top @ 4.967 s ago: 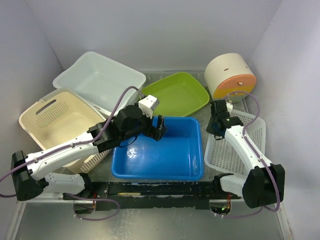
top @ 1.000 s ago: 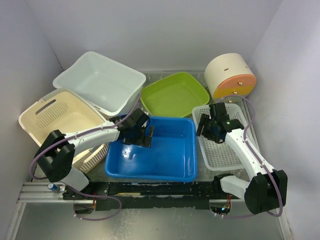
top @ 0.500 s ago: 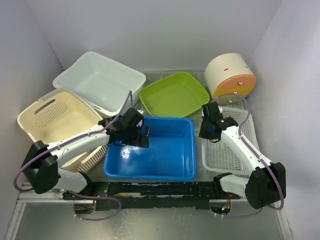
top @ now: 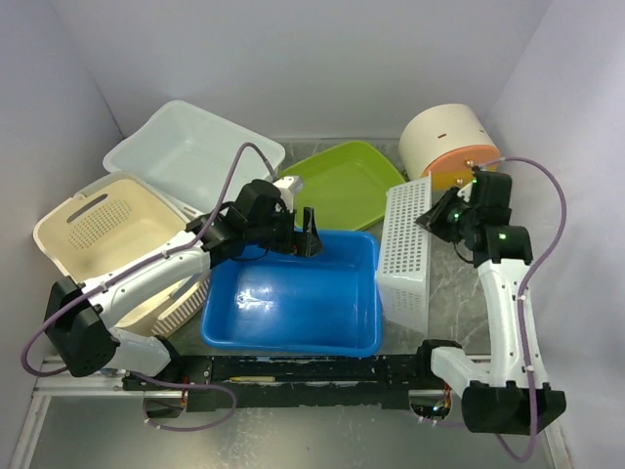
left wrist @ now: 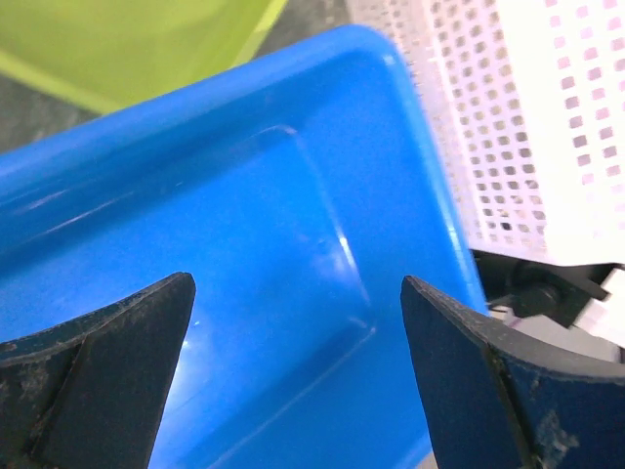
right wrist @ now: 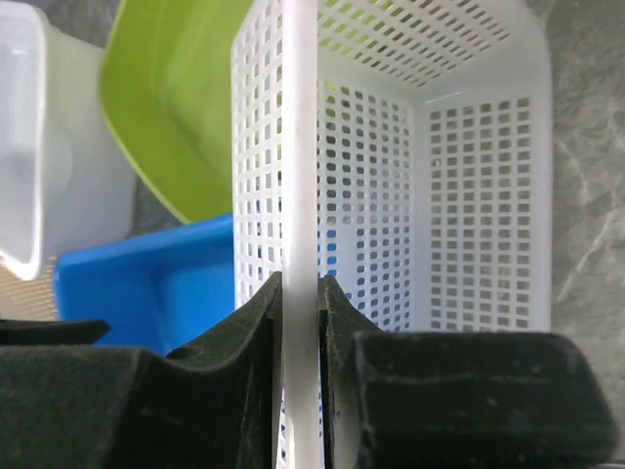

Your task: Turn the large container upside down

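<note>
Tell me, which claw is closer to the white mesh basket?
Right. The right claw pinches the rim of the white mesh basket; the left claw hangs open over the blue tub beside it.

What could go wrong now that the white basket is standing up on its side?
1. The right gripper pinches only the thin rim of the white basket; the basket might slip out and drop.
2. The basket stands right beside the blue tub, so it could tip into the tub rather than land upside down.
3. The left gripper hangs open over the tub and could get hit.
</note>
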Available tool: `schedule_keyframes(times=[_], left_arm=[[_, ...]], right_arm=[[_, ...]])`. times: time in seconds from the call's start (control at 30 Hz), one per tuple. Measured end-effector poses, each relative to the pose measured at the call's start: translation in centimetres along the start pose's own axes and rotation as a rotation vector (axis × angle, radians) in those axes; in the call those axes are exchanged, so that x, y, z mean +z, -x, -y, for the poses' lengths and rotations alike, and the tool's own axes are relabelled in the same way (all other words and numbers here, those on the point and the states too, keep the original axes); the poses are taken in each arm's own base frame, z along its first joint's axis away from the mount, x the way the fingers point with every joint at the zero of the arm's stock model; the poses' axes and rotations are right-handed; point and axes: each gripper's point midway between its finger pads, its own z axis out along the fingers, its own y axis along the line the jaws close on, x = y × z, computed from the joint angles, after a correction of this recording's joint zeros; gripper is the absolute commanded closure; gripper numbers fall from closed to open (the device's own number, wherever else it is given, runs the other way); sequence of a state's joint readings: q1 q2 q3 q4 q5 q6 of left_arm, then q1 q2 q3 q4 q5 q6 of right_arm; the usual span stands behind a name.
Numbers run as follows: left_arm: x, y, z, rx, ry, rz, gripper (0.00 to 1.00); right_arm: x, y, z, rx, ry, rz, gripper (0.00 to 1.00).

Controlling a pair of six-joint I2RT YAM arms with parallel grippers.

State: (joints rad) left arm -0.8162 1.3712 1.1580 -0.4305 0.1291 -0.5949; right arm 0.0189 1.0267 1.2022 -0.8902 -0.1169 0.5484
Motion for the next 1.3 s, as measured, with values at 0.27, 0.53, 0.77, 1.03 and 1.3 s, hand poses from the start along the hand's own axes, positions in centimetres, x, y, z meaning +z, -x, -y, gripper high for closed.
schedule_keyframes(times=[0.27, 0.53, 0.77, 1.03, 1.3], left_arm=[[2.3, 0.5, 3.6, -0.005, -0.194, -0.027, 0.02], [6.1, -1.3, 6.5, -0.02, -0.344, -0.117, 0.03], [7.8, -2.6, 9.7, -0.036, -0.469, -0.172, 0.03], [8.2, -2.8, 13.9, -0.008, -0.596, -0.189, 0.04], [7.6, -4.6, 15.2, -0.029, -0.68, -0.228, 0.09]], right_arm=[[1.1, -0.7, 2.3, 0.204, 0.193, -0.094, 1.0], [1.4, -1.0, 1.4, 0.289, 0.399, -0.075, 1.0], [1.0, -1.5, 0.9, 0.316, 0.467, -0.068, 1.0], [0.9, -1.4, 0.9, 0.347, 0.48, -0.074, 1.0], [0.9, -1.4, 0.7, 0.374, 0.506, -0.08, 1.0]])
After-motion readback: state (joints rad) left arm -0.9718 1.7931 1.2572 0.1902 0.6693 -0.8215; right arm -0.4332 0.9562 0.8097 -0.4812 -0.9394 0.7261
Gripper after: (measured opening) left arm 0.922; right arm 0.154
